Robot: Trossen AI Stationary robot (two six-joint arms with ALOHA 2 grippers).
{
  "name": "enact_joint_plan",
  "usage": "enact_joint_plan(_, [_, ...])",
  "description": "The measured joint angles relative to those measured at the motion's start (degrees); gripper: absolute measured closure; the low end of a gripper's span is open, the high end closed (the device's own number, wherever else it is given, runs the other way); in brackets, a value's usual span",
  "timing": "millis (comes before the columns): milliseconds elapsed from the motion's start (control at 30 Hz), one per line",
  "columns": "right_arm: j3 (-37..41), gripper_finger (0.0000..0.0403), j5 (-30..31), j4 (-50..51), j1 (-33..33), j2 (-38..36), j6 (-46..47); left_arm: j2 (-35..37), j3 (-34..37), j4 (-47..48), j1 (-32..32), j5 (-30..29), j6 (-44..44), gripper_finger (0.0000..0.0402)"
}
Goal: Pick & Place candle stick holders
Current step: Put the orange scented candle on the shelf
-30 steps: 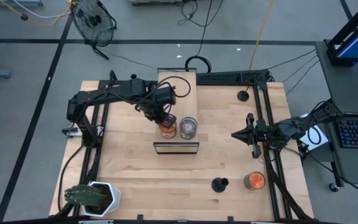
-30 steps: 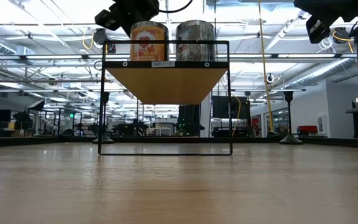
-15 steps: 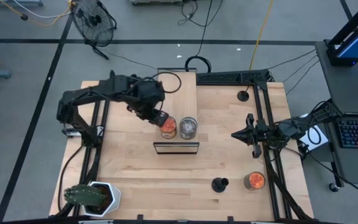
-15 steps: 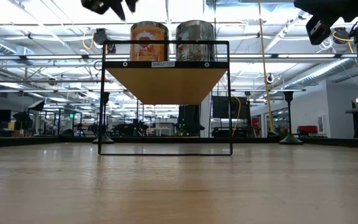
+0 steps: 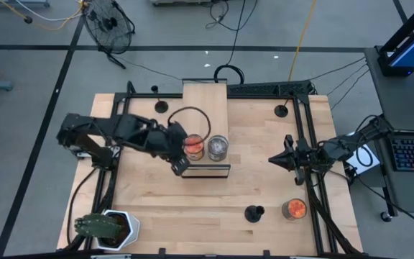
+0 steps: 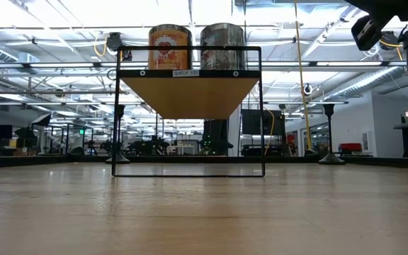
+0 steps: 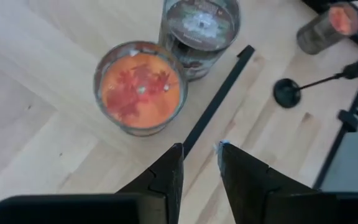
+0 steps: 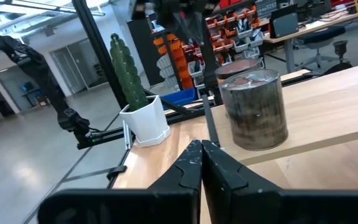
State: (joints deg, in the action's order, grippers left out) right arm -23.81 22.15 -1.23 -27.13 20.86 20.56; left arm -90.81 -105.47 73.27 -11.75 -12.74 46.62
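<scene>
Three black candle stick holders stand on their disc bases on the table: one near the front, also in the left wrist view, one at the far right and one at the far left. My left gripper is open and empty, just off the near left corner of the small shelf, beside the orange-topped jar. My right gripper is shut and empty, right of the shelf, above the table.
The orange-topped jar and a grey jar stand side by side on the shelf's wooden top. A second orange jar stands at the front right, and a potted cactus at the front left corner.
My left gripper has drawn away from the top of the orange-topped jar on the shelf, first toward the table's left, then toward its near edge, and has left the low view. The jar stands on the shelf as before.
</scene>
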Motion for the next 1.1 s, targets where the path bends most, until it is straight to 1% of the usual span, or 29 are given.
enact_joint_plan(100, [0.0, 0.0403, -0.04, 0.12, -1.15, 0.02, -0.46, 1.55, 3.69, -2.58, -1.59, -1.69, 2.84, 0.0305])
enact_joint_plan(200, [0.0, 0.0403, -0.02, 0.14, -2.53, 0.03, -1.3, 4.48, 8.89, -5.57, -3.56, -3.58, 5.2, 0.0308])
enact_joint_plan(333, [0.0, 0.0403, -0.02, -0.07, -4.15, 0.08, -3.35, 7.64, 16.91, -13.98, -4.64, -3.84, 5.13, 0.0309])
enact_joint_plan(433, [0.0, 0.0403, -0.01, -0.34, -5.12, 0.24, -6.73, 11.28, 22.76, -21.01, -4.95, -3.93, 4.96, 0.0309])
enact_joint_plan(567, [-0.03, 0.0403, 0.0, -0.85, -6.24, 0.6, -8.17, 16.05, 30.82, -25.44, -4.92, -4.11, 5.61, 0.0309])
enact_joint_plan(667, [-0.75, 0.0403, 0.07, -0.68, -7.0, 1.49, -8.2, 20.69, 36.63, -27.09, -5.39, -6.35, 6.07, 0.0309])
enact_joint_plan(767, [-2.35, 0.0403, 0.13, -0.35, -7.43, 2.9, -8.22, 24.83, 42.57, -31.29, -6.2, -7.62, 5.62, 0.0309])
enact_joint_plan(933, [-7.95, 0.0403, 0.24, 4.64, -7.48, 6.91, -8.2, 31.4, 52.89, -41.77, -7.62, -8.41, 3.37, 0.0309])
enact_joint_plan(1000, [-11.27, 0.0403, 0.24, 8.88, -7.48, 9.03, -7.05, 33.26, 56.9, -45.48, -7.91, -8.34, 2.76, 0.0309])
enact_joint_plan(1100, [-16.98, 0.0403, 0.24, 17.32, -7.48, 12.99, -2.06, 35.86, 62.0, -49.33, -7.91, -8.36, 1.75, 0.0309])
